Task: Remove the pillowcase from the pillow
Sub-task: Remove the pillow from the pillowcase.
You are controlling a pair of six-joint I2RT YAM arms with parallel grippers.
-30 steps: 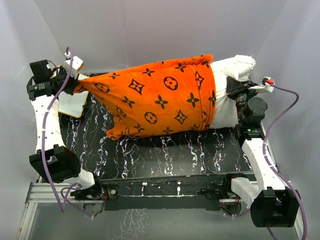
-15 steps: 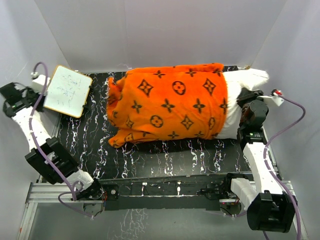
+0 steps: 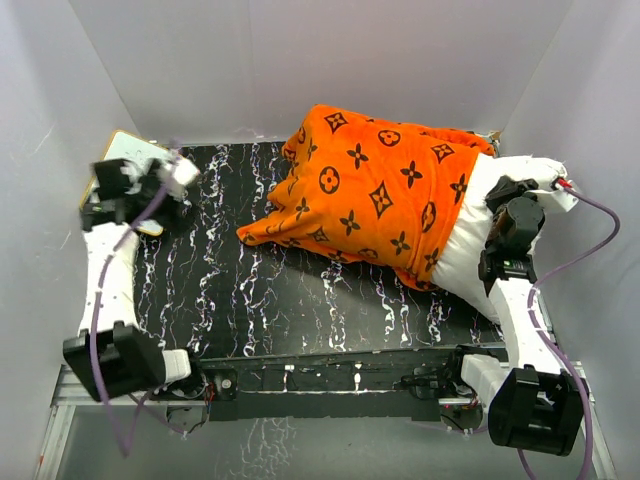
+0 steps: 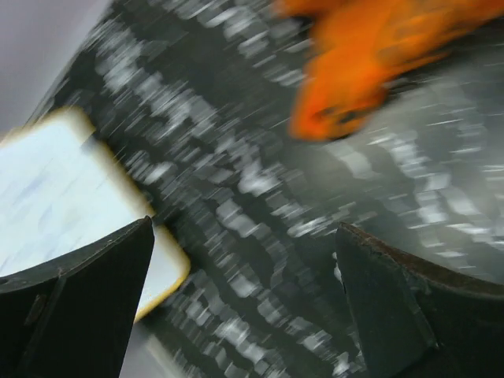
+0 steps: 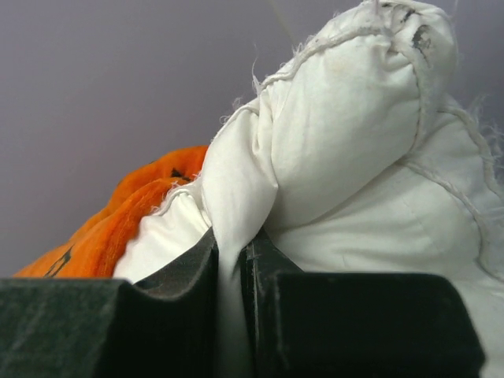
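Black marble-patterned table (image 3: 300, 300), seen from above. The orange monogram pillowcase (image 3: 375, 190) lies across its far right half and covers most of the white pillow (image 3: 468, 262). The pillow's bare end sticks out of the case at the table's right edge. The case's loose closed end trails toward the table's middle, held by nothing.

The right gripper (image 3: 512, 196) is at the pillow's exposed end. Its jaws are nearly closed and pinch a fold of white pillow fabric (image 5: 346, 142).

The left gripper (image 4: 236, 315), motion-blurred, hovers over the far left corner with its jaws spread wide and nothing between them. Beneath it lies a wood-framed white board (image 4: 55, 181).
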